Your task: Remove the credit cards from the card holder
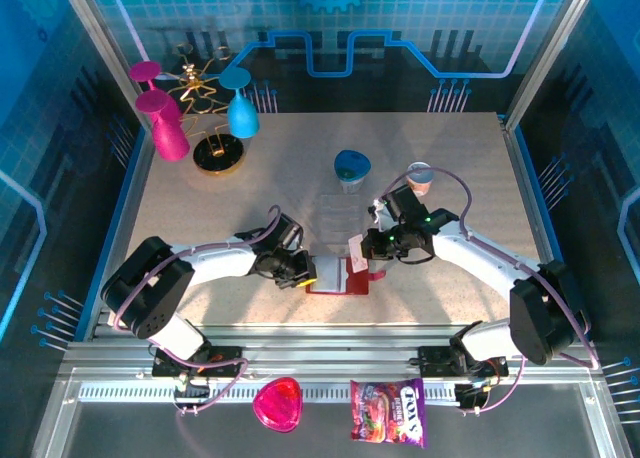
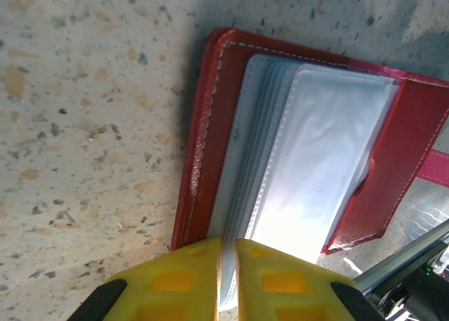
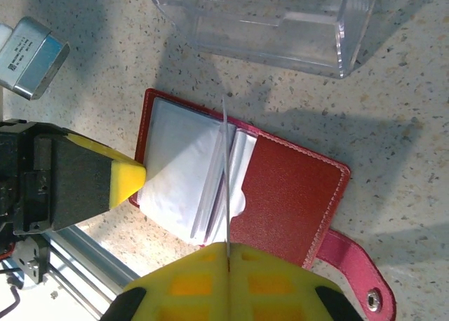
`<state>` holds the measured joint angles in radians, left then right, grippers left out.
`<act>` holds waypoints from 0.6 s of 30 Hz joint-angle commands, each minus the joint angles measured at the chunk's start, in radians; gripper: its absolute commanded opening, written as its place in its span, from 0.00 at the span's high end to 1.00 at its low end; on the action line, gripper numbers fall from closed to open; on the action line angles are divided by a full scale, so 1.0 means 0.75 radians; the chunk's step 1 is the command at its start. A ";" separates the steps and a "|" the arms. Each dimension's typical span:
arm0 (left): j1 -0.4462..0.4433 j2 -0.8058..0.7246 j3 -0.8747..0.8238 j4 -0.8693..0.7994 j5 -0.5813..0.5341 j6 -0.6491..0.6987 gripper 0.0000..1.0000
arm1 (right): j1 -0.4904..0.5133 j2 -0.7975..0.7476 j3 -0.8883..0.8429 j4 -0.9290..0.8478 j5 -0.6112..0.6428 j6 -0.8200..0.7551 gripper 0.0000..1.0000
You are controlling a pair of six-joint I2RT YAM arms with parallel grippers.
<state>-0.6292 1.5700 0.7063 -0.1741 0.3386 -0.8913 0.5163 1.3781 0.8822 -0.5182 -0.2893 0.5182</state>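
Dark red, the holder (image 1: 340,278) lies open on the speckled table (image 1: 230,208), between the two grippers and just in front of the clear tray (image 1: 343,213). The left gripper (image 1: 303,271) meets its left edge. The right gripper (image 1: 368,246) is at its upper right side, with a pale card (image 1: 355,246) standing at its tip.

From the left wrist, the left gripper's (image 2: 228,265) yellow jaws are nearly shut, nipping the near edge of the holder's (image 2: 203,125) clear pockets (image 2: 316,160). The red cover flap lies open to their right.

From the right wrist, the right gripper's (image 3: 228,272) jaws are pressed together on the card (image 3: 226,167). The card shows edge-on and is out of the pockets, held above the holder (image 3: 287,195). One yellow finger (image 3: 126,181) of the left gripper touches the pockets' left edge. The strap (image 3: 351,265) with its snap lies at lower right, and the tray (image 3: 280,19) sits beyond the holder.
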 commanded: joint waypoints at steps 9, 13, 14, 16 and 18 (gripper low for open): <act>-0.002 -0.087 -0.009 -0.047 -0.050 -0.016 0.86 | -0.014 0.021 0.203 -0.157 0.082 -0.374 1.00; 0.019 -0.132 -0.003 -0.073 -0.084 -0.006 0.85 | -0.013 0.044 0.269 -0.185 0.103 -0.624 1.00; 0.026 -0.150 -0.005 -0.074 -0.094 0.000 0.85 | -0.013 0.054 0.292 -0.197 0.112 -0.694 1.00; 0.039 -0.184 -0.017 -0.071 -0.111 0.005 0.84 | -0.013 0.076 0.331 -0.213 0.130 -0.822 1.00; 0.062 -0.220 -0.034 -0.063 -0.120 0.006 0.83 | -0.013 0.109 0.385 -0.241 0.125 -0.982 1.00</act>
<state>-0.6052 1.4502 0.7021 -0.1989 0.2806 -0.8902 0.5140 1.4303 1.1118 -0.6445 -0.2123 0.0135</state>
